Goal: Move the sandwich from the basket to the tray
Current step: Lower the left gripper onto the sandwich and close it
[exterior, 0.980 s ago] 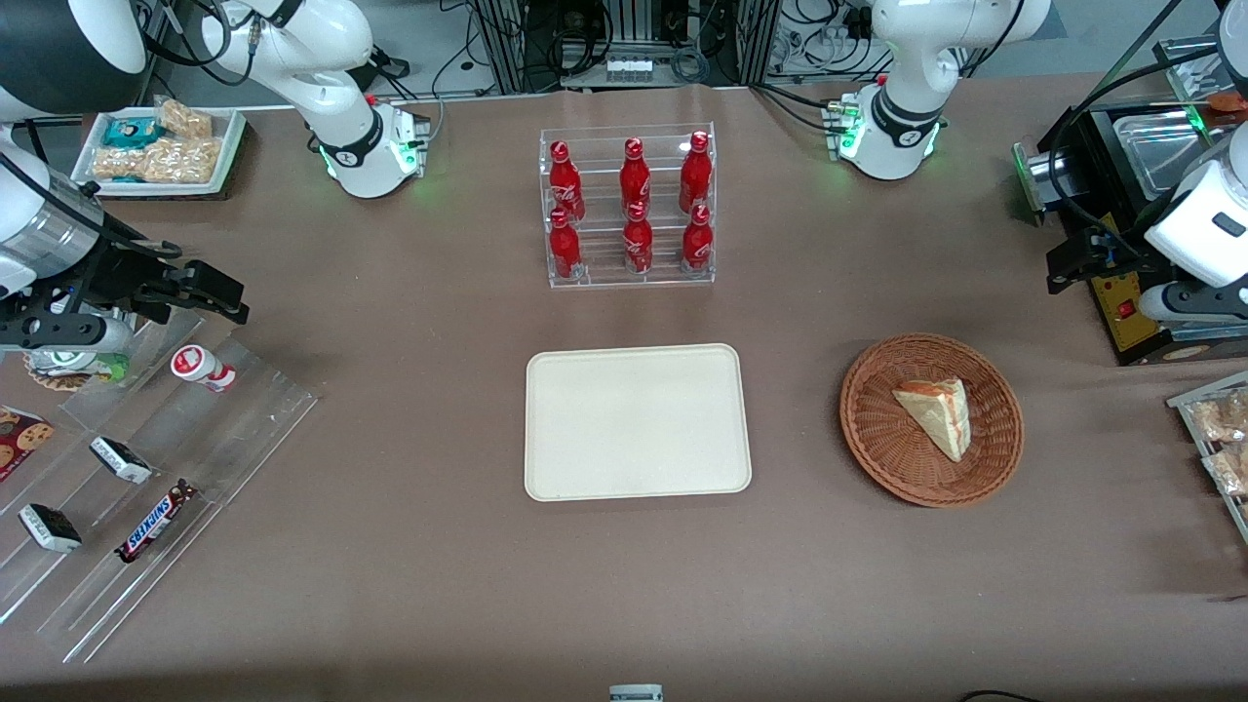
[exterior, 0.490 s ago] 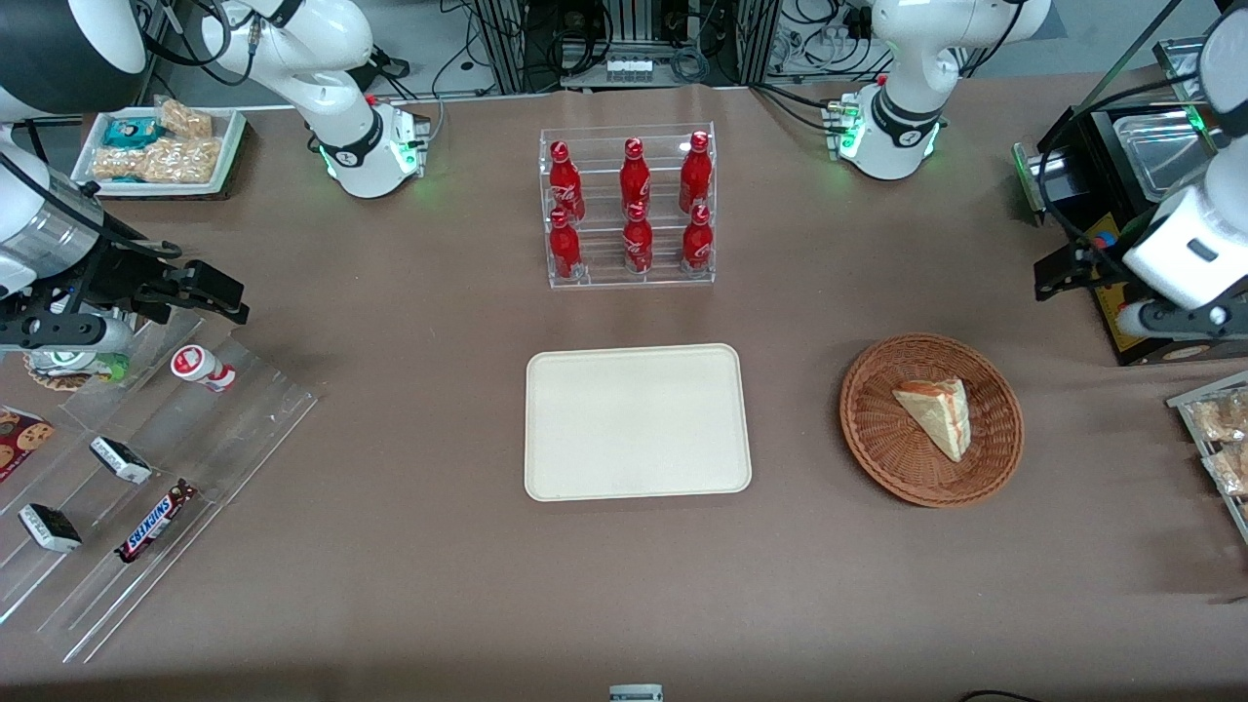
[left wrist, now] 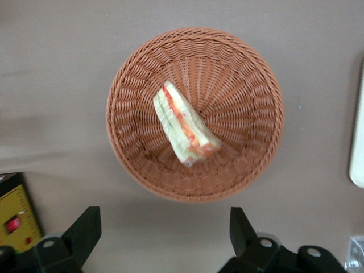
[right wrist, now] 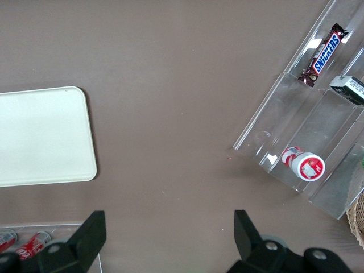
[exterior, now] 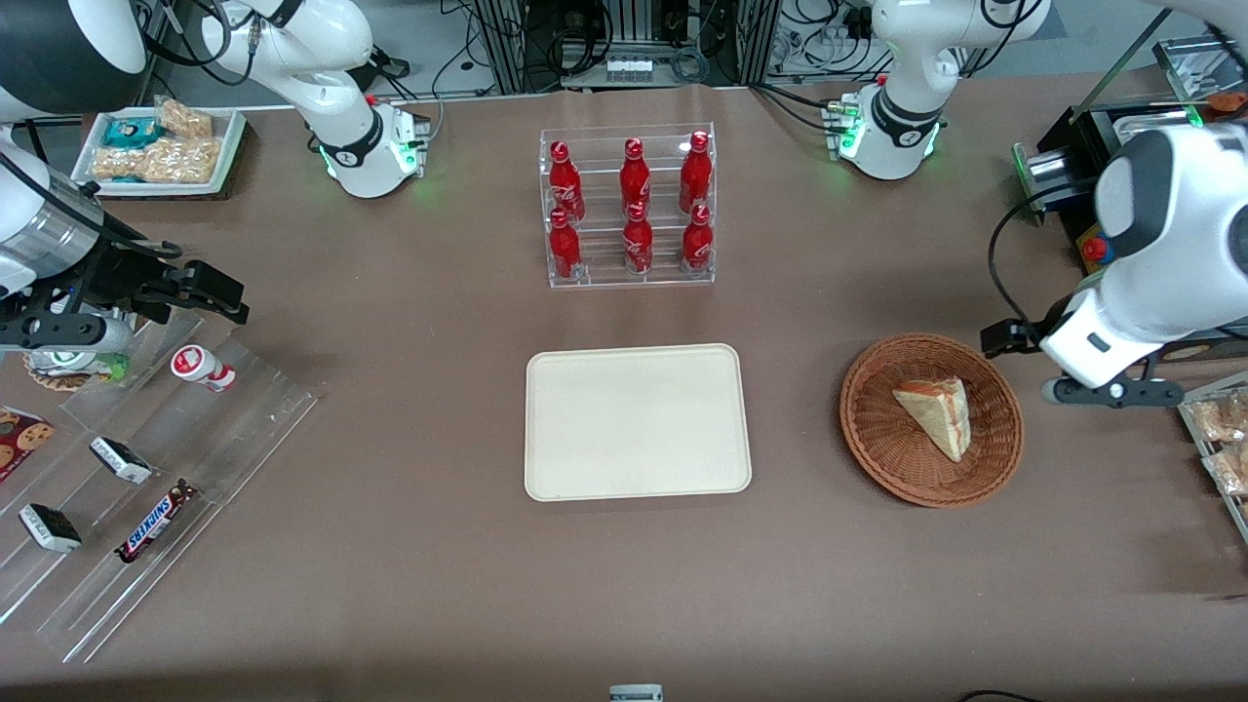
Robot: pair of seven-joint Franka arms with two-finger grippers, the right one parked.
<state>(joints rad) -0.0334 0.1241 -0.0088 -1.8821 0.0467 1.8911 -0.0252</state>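
Sandwich [exterior: 936,416] lies in the basket [exterior: 877,439] on the brown worktop [exterior: 390,585], wrapped, wedge tip pointing toward the front camera. Tray [exterior: 638,421] sits bare near the basket, toward the parked arm's end, apart from it.

Front view: the working arm's wrist hangs above the worktop just beside the basket rim, toward the working arm's end; claw fingers are hard to make out there.

Left wrist view: claw [left wrist: 165,227] released, fingers [left wrist: 85,227] spread wide, above bare worktop just outside the basket's rim, touching nothing. This view also shows the sandwich's red-orange and green filling edge [left wrist: 183,122].

Rack of red bottles [exterior: 629,210] stands farther from the front camera than the tray.
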